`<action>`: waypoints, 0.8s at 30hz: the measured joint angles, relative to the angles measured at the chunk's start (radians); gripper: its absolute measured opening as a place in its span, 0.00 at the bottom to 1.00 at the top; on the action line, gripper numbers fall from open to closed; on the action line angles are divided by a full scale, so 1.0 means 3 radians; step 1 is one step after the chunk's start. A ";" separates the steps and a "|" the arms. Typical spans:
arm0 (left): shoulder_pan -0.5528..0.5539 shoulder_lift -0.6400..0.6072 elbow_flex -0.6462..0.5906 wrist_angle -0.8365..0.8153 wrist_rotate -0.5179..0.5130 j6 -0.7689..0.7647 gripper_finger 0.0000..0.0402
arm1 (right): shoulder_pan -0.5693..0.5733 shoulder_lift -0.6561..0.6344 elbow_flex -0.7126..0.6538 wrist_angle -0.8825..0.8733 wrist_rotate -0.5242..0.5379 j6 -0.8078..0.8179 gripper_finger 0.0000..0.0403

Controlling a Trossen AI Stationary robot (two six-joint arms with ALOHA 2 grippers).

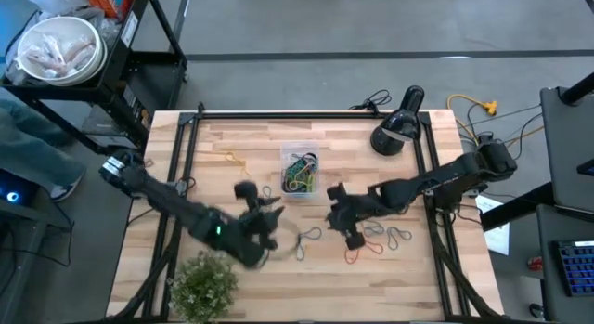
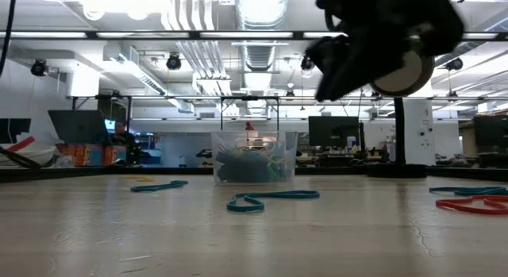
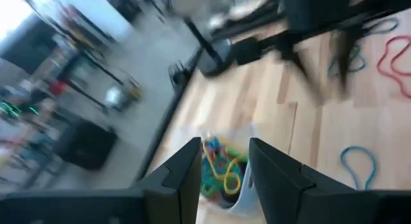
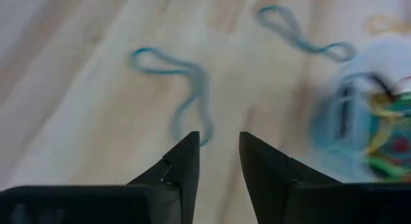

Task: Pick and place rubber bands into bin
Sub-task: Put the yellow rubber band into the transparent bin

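Observation:
The clear bin (image 1: pixel 299 171) stands mid-table toward the far side, with several coloured rubber bands in it. It also shows in the low view (image 2: pixel 254 158) and between the left fingers (image 3: pixel 221 179). Loose rubber bands lie on the wood: several blue ones, a red one (image 1: pixel 362 254) and a yellow one (image 1: pixel 232 159). My left gripper (image 1: pixel 266 213) hovers open, near-left of the bin. My right gripper (image 1: pixel 334 213) hovers open, near-right of it, above the blue band. Nothing is held between either pair of fingers.
A black lamp (image 1: pixel 399 129) stands at the far right of the table. A small green plant (image 1: pixel 204 282) sits at the near left edge. A cart with a white bowl (image 1: pixel 60 47) stands off the far left corner. Cables (image 1: pixel 483 115) trail off the right side.

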 joint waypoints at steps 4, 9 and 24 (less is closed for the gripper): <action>0.0438 -0.0298 -0.0002 -0.0376 0.0733 -0.0054 0.29 | 0.0207 0.0053 -0.0140 0.0028 0.0006 0.0187 0.24; 0.1018 -0.0621 -0.0006 -0.0888 0.1420 -0.0121 0.29 | 0.0408 0.0151 -0.0367 0.0498 0.0002 0.0230 0.22; 0.2367 -0.0426 -0.0028 -0.1283 0.2686 -0.0749 0.29 | 0.0601 0.0506 -0.0510 0.1550 -0.0165 0.0230 0.20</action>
